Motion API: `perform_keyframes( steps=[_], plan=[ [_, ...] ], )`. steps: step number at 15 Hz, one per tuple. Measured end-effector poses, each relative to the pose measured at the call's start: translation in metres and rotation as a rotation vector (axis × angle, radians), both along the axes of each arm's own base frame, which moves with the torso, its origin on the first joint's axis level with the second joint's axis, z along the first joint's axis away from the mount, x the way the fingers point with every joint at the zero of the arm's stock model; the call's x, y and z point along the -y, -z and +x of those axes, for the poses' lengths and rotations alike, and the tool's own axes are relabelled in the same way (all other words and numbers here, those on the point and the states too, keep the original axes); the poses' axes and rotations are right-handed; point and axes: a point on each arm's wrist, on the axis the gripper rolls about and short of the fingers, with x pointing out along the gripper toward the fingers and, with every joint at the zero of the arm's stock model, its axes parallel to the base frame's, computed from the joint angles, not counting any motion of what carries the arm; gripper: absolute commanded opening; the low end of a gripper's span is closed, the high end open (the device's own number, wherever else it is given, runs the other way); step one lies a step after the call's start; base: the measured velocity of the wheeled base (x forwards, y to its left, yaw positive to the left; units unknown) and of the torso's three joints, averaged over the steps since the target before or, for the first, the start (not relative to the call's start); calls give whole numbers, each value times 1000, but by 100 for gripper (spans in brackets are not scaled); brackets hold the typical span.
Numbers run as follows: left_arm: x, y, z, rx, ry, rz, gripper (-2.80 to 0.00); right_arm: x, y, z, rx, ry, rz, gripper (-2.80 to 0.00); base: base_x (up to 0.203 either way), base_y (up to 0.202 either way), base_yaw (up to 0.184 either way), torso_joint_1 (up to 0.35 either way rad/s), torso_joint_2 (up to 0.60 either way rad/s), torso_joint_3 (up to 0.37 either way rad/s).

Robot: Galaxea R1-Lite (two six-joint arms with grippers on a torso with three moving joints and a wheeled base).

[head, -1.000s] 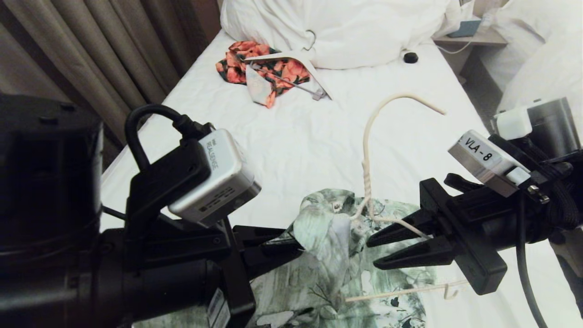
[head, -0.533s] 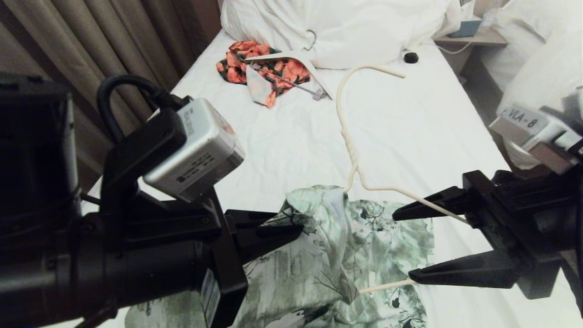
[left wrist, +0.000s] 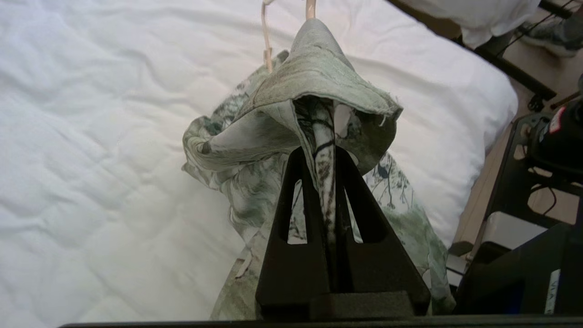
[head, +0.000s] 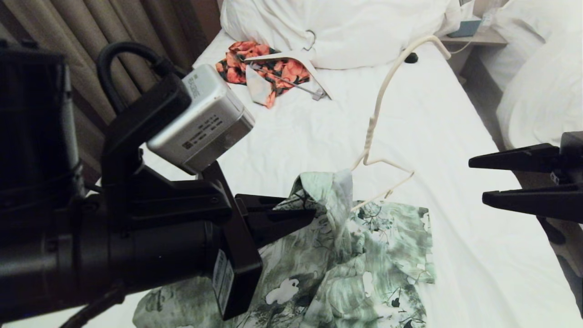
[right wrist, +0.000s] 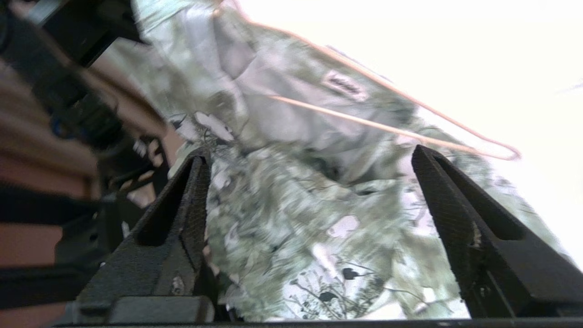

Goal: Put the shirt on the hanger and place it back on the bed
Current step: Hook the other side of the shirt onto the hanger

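The pale green floral shirt (head: 364, 255) lies crumpled on the near part of the bed (head: 296, 136). My left gripper (head: 309, 214) is shut on a fold of it near the collar and holds that fold raised (left wrist: 319, 152). The cream wire hanger (head: 371, 127) stands tilted, its hook toward the pillows. One shoulder of the hanger goes under the lifted cloth; the other juts out bare. My right gripper (head: 478, 180) hangs open at the right, apart from the hanger, with nothing between its fingers (right wrist: 310, 155). The right wrist view shows the hanger wire (right wrist: 387, 130) across the shirt (right wrist: 291, 218).
An orange-and-black garment with a flat white hanger (head: 273, 68) lies by the pillow heap (head: 346, 27). A small black object (head: 411, 57) sits near the pillows. A second bed (head: 537, 91) is at the right and curtains (head: 91, 45) at the left.
My right gripper has let go of the hanger wire, opened wide and drawn back to the right. The hanger has swung, its hook now farther right. The left gripper has kept its hold.
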Motion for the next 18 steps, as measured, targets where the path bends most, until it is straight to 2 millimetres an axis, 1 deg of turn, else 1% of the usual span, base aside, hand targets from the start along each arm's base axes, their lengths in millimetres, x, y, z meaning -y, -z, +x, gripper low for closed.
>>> perform_keyframes(
  steps=[3, 4, 6, 9, 10, 12, 15, 18],
  plan=[
    [0, -8, 0, -8, -8, -38, -280, 9, -19, -2, -66, 81, 77, 0, 0, 0, 0, 0, 0, 0],
    [-1, -11, 0, -13, -11, -54, -280, 11, -26, -2, -101, 115, 98, -280, 0, 0, 0, 0, 0, 0],
    [-1, -15, -1, -24, -17, -81, -280, 13, -35, 4, -190, 203, 98, -280, 0, 0, 0, 0, 0, 0],
    [0, -26, 0, -2, -19, -170, -280, 13, -29, 19, -293, 295, 55, -280, 0, 0, 0, 0, 0, 0],
    [0, -29, 0, 7, -19, -208, -280, 13, -25, 21, -327, 304, 42, -280, 0, 0, 0, 0, 0, 0],
    [-1, -29, -2, 2, -12, -246, -280, 14, -20, 20, -380, 312, 24, -280, 0, 0, 0, 0, 0, 0],
    [-5, -27, -8, -13, -1, -281, -280, 13, -18, 13, -392, 307, 16, -280, 0, 0, 0, 0, 0, 0],
    [-12, -33, -12, -22, 0, -352, -280, 8, -9, 12, -434, 297, 6, -280, 0, 0, 0, 0, 0, 0]
  ],
)
